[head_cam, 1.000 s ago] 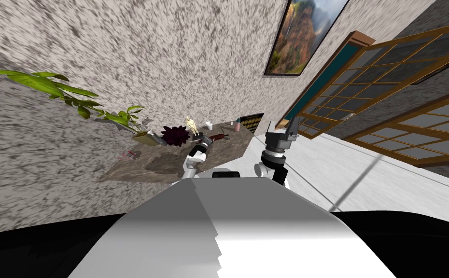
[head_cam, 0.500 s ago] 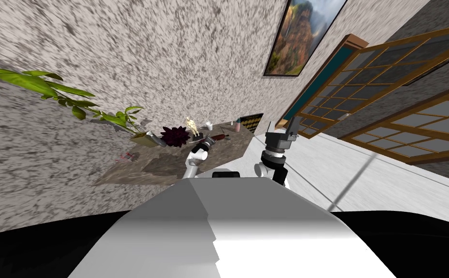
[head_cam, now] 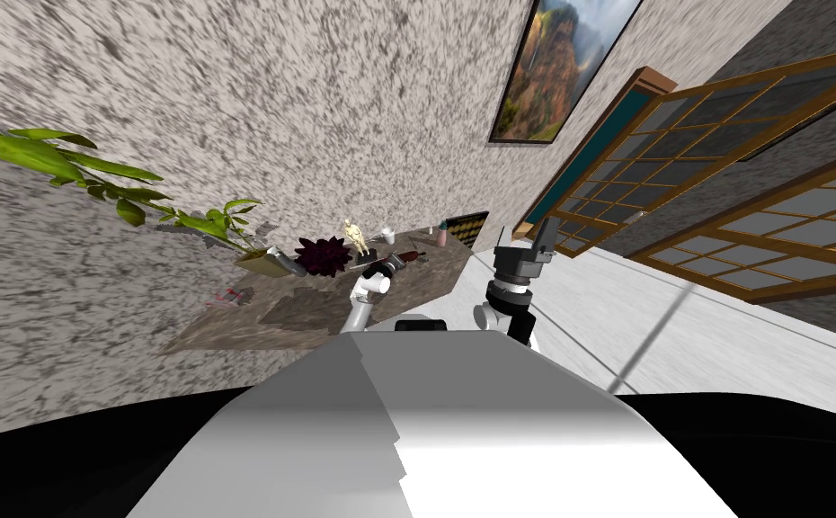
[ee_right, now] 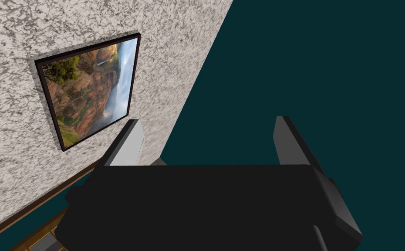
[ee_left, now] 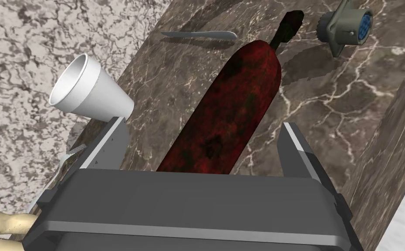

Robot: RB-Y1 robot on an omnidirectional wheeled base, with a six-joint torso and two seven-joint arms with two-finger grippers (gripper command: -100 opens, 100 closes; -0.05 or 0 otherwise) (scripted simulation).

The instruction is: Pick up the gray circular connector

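Our left gripper [ee_left: 204,124] hovers over the marble table [ee_left: 328,113], fingers spread wide, a dark red rolling pin [ee_left: 227,113] between them. The gray circular connector [ee_left: 345,29] sits on the table beyond the pin's far handle, apart from the fingers. Our right gripper [ee_right: 206,126], raised beside the table, is spread too.

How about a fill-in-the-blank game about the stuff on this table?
The cup standing upright is ____.
Ahead of the left gripper lies a dark ____ rolling pin.
The connector lies just beyond the pin's thin ____.
The right gripper is ____, holding nothing.
Missing words: white, red, handle, open.
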